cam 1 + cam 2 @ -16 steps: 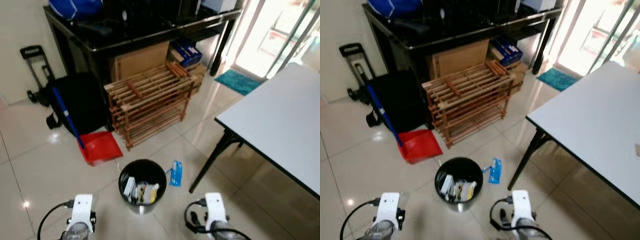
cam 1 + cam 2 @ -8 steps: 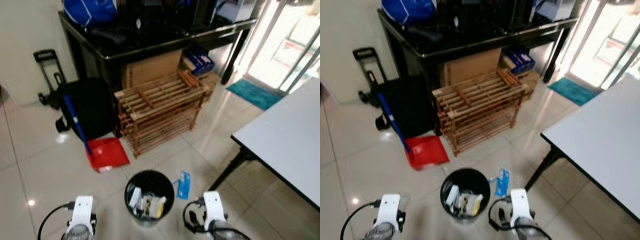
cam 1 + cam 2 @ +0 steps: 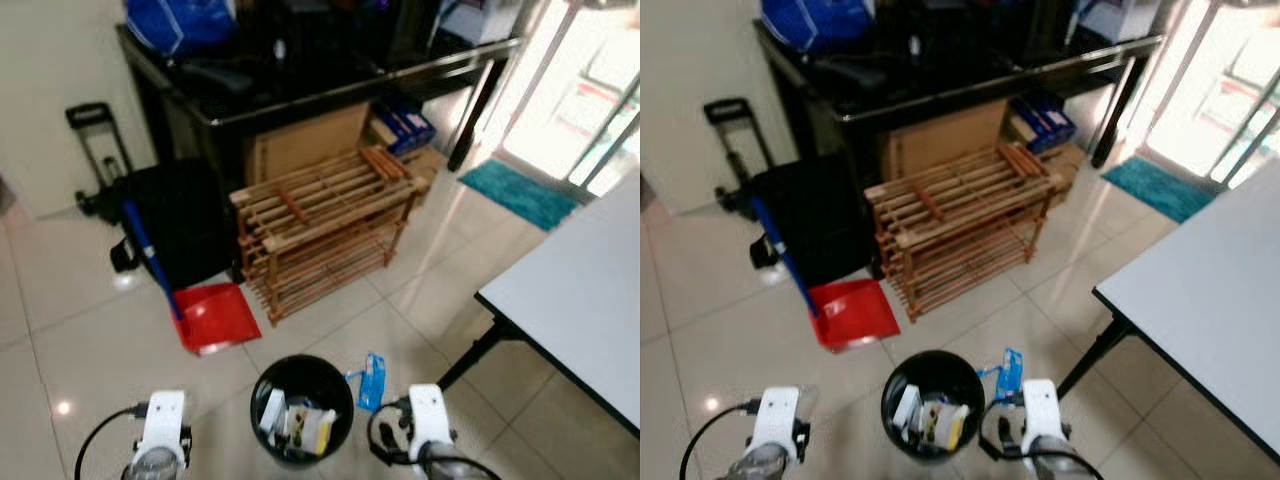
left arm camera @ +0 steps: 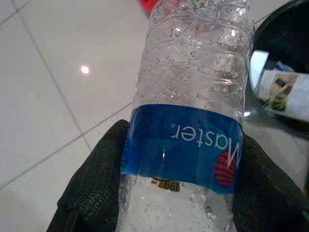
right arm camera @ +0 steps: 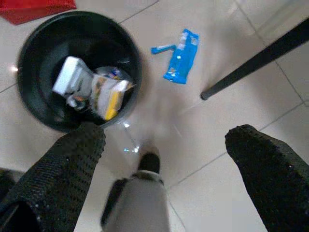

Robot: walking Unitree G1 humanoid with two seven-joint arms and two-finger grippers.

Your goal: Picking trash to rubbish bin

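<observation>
daylight pours in from the glass sliding door [image 3: 590, 110] at the upper right, washing that corner out to near white. the glossy pale tiled floor [image 3: 80, 350] carries a broad sheen below the door and a small round glare spot at the lower left. the black glossy console table [image 3: 300, 80] stays dark, with the space beneath it in deep shade. both head views are soft with slight motion blur. in the left wrist view the clear plastic water bottle with a blue label [image 4: 188, 125] is sharp, the floor behind it blurred. the right wrist view is smeared, but its black textured fingers [image 5: 63, 169] are sharp.
</observation>
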